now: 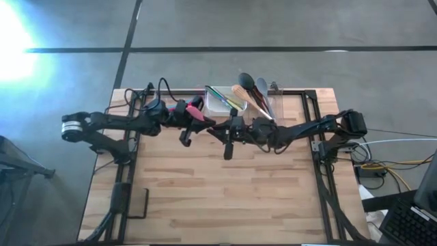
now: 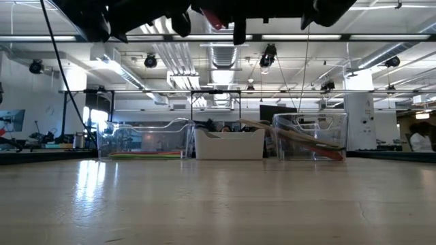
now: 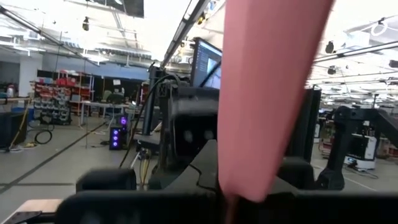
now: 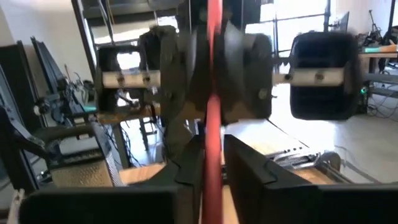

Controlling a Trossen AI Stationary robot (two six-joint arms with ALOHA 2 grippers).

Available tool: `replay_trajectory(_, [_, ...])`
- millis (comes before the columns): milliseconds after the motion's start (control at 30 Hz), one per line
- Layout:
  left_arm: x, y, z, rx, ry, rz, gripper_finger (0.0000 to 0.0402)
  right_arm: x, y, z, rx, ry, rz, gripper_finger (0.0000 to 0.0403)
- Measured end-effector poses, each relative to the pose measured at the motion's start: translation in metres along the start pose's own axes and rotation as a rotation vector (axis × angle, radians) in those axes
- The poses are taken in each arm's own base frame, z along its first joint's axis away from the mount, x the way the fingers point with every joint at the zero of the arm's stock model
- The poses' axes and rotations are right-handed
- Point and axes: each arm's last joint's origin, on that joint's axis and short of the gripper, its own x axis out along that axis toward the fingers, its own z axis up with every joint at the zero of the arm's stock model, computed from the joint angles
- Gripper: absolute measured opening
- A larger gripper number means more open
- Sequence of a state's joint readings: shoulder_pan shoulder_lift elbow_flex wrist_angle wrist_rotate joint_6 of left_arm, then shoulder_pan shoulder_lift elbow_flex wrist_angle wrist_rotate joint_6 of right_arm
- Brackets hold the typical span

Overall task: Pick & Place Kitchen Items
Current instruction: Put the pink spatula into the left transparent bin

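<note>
A pink spatula [image 1: 196, 111] hangs in the air over the table's far middle, between my two grippers. My left gripper [image 1: 193, 124] reaches in from the table's left and is shut on it. My right gripper [image 1: 218, 130] reaches in from the right, its fingers close on either side of the handle. The left wrist view shows the broad pink blade [image 3: 267, 93] rising from my left gripper [image 3: 230, 202]. The right wrist view shows the slim handle edge-on in my right gripper [image 4: 214, 186]. In the low view only a red tip [image 2: 214, 17] shows at the top. My left gripper pinches the spatula where the blade narrows [image 3: 239, 190], between its two fingers. It comes roughly level from the table's left. The gripper's fingertips point at the right gripper. The spatula is clear of the table. My right gripper has the spatula's handle [image 4: 213, 177] between its two fingers [image 4: 186, 171], which lie across it. It comes level from the table's right, facing the left gripper. The handle passes upright through the fingers, clear of the table.
At the far edge stand a white tub [image 1: 217, 102] with a green utensil and a clear tub [image 1: 268, 104] holding a wooden spoon, a black ladle and other utensils. A second clear tub [image 2: 143, 139] shows in the low view. The near wooden tabletop [image 1: 218, 198] is bare.
</note>
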State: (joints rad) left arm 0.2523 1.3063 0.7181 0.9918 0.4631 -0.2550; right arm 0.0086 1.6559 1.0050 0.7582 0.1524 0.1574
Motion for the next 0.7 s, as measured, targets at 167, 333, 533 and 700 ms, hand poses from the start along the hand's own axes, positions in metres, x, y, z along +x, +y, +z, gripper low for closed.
replay_trajectory(167, [-0.003, -0.002, 0.004, -0.005, 0.020, -0.005, 0.0007, -0.014, 0.005, 0.020, -0.005, 0.041, -0.001, 0.0094])
replay_trajectory(333, [-0.010, -0.006, 0.011, -0.008, 0.077, 0.011, 0.0007, -0.042, 0.003, 0.038, 0.016, 0.222, -0.036, 0.0131])
replay_trajectory(533, [-0.020, -0.001, 0.028, -0.024, 0.300, 0.110, 0.0007, -0.077, 0.000, 0.044, 0.085, 0.462, -0.101, 0.0156])
replay_trajectory(700, [-0.028, 0.011, 0.047, 0.042, 0.584, 0.334, 0.0007, -0.095, -0.002, 0.047, 0.141, 0.554, -0.148, 0.0157])
